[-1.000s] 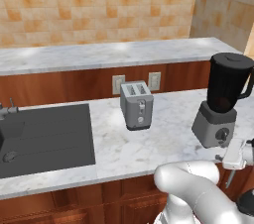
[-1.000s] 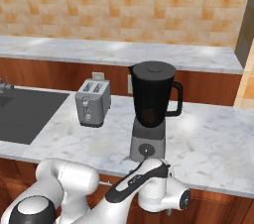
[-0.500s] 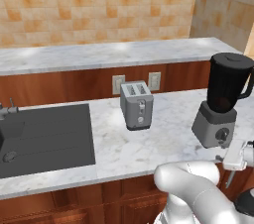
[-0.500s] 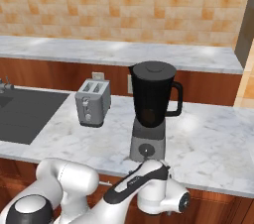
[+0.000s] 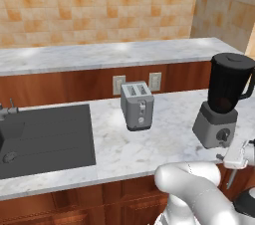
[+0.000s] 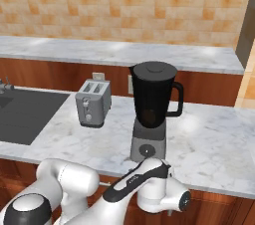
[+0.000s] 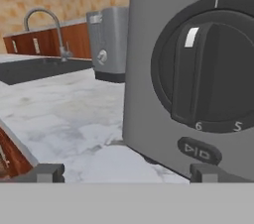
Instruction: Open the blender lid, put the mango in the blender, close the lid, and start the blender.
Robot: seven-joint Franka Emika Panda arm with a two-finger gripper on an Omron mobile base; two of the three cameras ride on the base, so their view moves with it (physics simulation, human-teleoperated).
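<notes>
Blender (image 7: 198,69) base fills the hand view close up, dial facing the gripper (image 7: 126,172), jaws spread wide, holding nothing. Arm bent low at the counter (image 5: 149,149) edge. Blender lid (image 6: 153,68) sits on the jar; toaster (image 6: 92,103) beyond.

The arm is folded low in front of the blender (image 5: 223,107); the gripper (image 7: 124,172) faces its dial (image 7: 208,69), jaws wide apart.
</notes>
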